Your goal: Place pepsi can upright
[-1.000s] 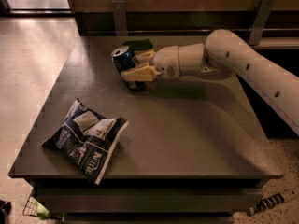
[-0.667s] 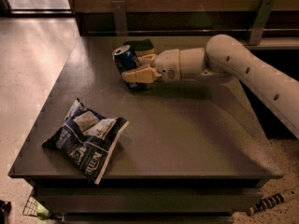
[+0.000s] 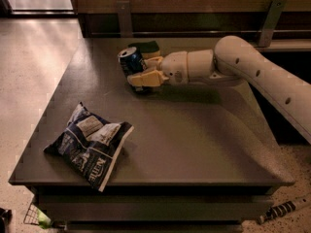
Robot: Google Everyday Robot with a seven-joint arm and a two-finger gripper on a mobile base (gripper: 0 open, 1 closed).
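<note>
Gripper (image 3: 139, 70) lay over the far part of the table (image 3: 194, 144), a little left of the middle of its far edge. The pale arm (image 3: 262, 74) reached in from the right side. Its two tan fingers (image 3: 146, 78) were closed in on the pepsi can (image 3: 130, 60), one on the near side of the can and the other on the far side. The pincer was thus narrowed to the can's width and had hold of it. The can was dark blue, and its silver top end faced up and toward the left edge of the table, so it stood tilted rather than straight up. Its middle was hidden behind the near finger, and its bottom end showed below. Whether its base touched the tabletop could not be told, though a dark shadow lay on the surface right under it. Just behind the gripper, nearer the far edge, a green sponge (image 3: 148, 46) rested on the table, touching or almost touching the far finger. A crinkled blue-and-white snack bag (image 3: 90, 144) lay flat near the near left corner, well apart from the can. Behind the far edge ran a dark wall with two metal brackets (image 3: 124, 14). On the speckled floor (image 3: 34, 81) beyond the near right corner lay a striped object (image 3: 284, 208), too small to name.
</note>
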